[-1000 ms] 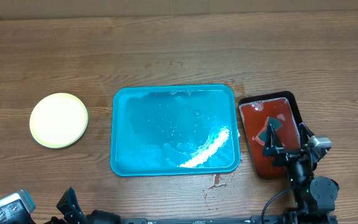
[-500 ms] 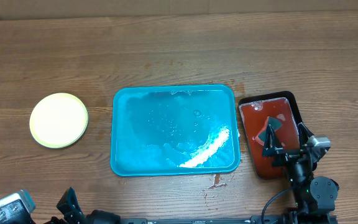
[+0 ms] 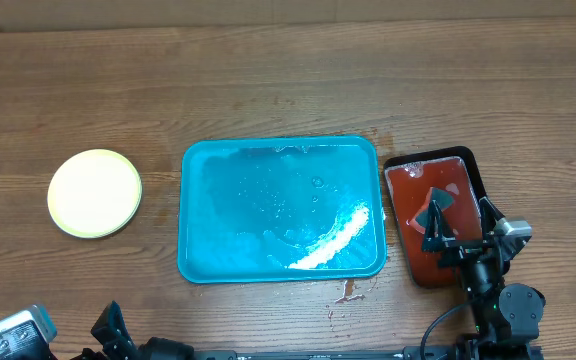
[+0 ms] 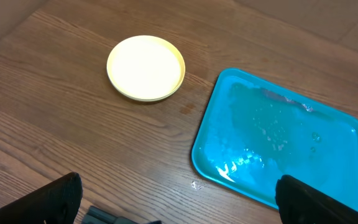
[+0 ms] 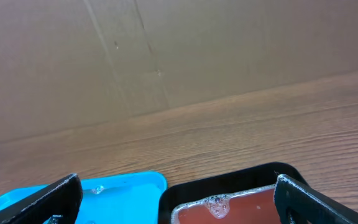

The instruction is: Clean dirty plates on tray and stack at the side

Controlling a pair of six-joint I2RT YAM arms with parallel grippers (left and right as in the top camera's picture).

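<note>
A pale yellow plate (image 3: 95, 192) lies on the wooden table to the left of the tray, its top face clean; how many plates lie under it I cannot tell. The left wrist view shows the same plate (image 4: 146, 67). The turquoise tray (image 3: 198, 262) sits mid-table, wet and shiny, with no plate on it, and shows again as the tray (image 4: 211, 163) and the tray (image 5: 143, 182). My left gripper (image 4: 188, 200) hangs open above bare table near the tray's front left corner. Over the red tray my right gripper (image 3: 436, 218) (image 5: 182, 202) is open and holds nothing.
A smaller black-rimmed tray (image 3: 418, 160) of red-brown foamy liquid stands right of the turquoise tray, touching or nearly touching it; the right wrist view shows its rim (image 5: 229, 180). Wet spots (image 3: 348, 290) mark the table by the turquoise tray's front edge. A cardboard wall (image 5: 166, 56) closes the far side.
</note>
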